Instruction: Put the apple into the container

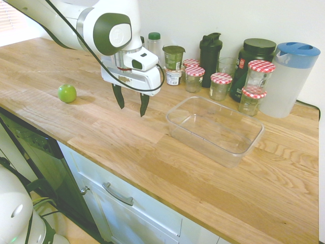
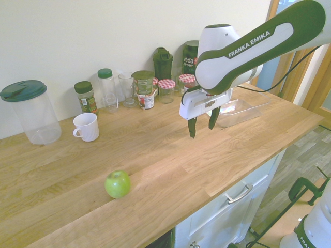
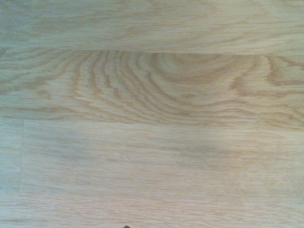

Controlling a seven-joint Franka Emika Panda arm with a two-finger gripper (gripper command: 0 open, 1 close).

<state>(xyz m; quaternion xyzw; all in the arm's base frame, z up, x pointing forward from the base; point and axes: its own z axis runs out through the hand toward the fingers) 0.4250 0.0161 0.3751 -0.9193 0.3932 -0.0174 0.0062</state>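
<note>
1. My hand [image 1: 131, 103] hangs over the wooden surface [image 1: 152, 152], its two dark fingers spread apart and pointing down, with nothing between them.
2. The green apple [image 1: 67, 93] rests on the surface, well apart from me and touching none of the other things.
3. The container [image 1: 213, 133], clear, shallow and round-cornered, sits on the surface with its open side up. I see nothing inside it.
4. I am between the apple and the container, nearer to the container.
5. Toward the wall, behind the container, I have glass jars [image 1: 220, 86] with red-checked lids; one of them stands on top of another.
6. Near those jars are a dark shaker bottle [image 1: 209, 59], a big dark tub [image 1: 252, 66] and a tall pitcher [image 1: 289, 79] with a blue lid.
7. A green-labelled cup [image 1: 173, 57] sits on top of another small tub [image 1: 173, 77], beside the jars.
8. On the apple's side, also toward the wall, stand a white mug [image 2: 86, 127], a green-lidded jar [image 2: 86, 97], a clear bottle [image 2: 108, 91] with a green cap and a second large pitcher [image 2: 33, 112] with a dark green lid.
9. My wrist view shows only wood grain, slightly blurred, and a tiny dark speck at its edge.
</note>
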